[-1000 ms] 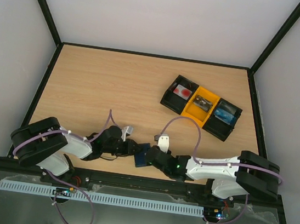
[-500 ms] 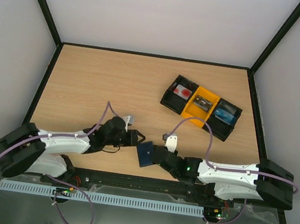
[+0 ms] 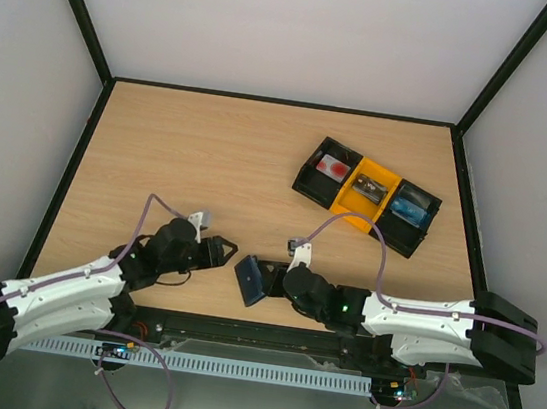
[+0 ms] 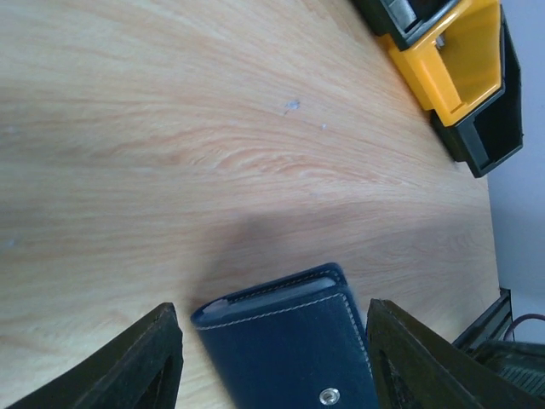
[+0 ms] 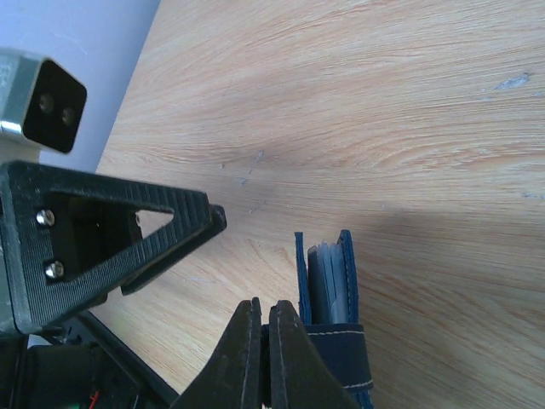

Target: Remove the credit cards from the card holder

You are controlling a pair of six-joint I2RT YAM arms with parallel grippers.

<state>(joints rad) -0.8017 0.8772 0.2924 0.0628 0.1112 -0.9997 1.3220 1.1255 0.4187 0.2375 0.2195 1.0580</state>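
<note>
From above, the left tool [image 3: 226,255] has opened and backed off, standing apart just short of the wallet [image 3: 251,280], which the right tool [image 3: 271,281] keeps tilted off the worktop [image 3: 199,154]. A red-spotted card [image 3: 334,168] lies in the tray [image 3: 309,162] far beyond both. In the left wrist view the folded wallet sits ahead between spread fingers [image 4: 145,358]. In the right wrist view the fingers are pressed together, seemingly on a wallet flap, so reopening it probably needs a fresh grip.
</note>
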